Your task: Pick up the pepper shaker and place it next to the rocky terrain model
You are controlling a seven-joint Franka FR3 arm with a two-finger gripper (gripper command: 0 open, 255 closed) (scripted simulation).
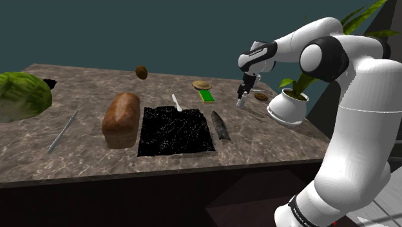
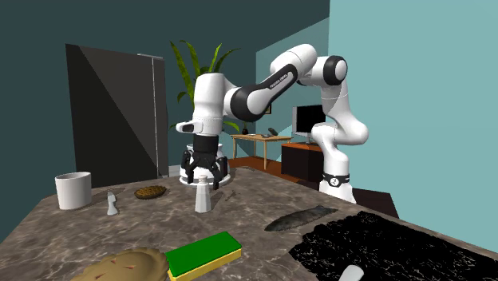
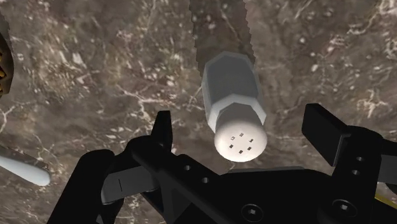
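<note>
The pepper shaker (image 1: 241, 101) is a plain white faceted bottle with a holed cap. It stands upright on the brown marbled counter (image 1: 77, 155). My black gripper (image 1: 245, 86) hangs just above it, open, and touches nothing. In the second exterior view the gripper (image 2: 205, 169) sits directly over the shaker (image 2: 203, 195). Looking from the wrist, the shaker's cap (image 3: 240, 142) lies between the spread fingers (image 3: 163, 127) of the gripper (image 3: 240, 124), with gaps on both sides. The rocky terrain model (image 1: 175, 131) is a rough black square slab in the middle of the counter; its corner (image 2: 399, 247) is in the second exterior view.
A dark fish-shaped piece (image 1: 221, 126) lies between the slab and the shaker. A green block (image 1: 207, 96), a brown disc (image 1: 201, 84) and a white plant pot (image 1: 288, 106) stand close by. A bread loaf (image 1: 121, 119), a knife (image 1: 62, 131) and a green head (image 1: 19, 95) lie further off.
</note>
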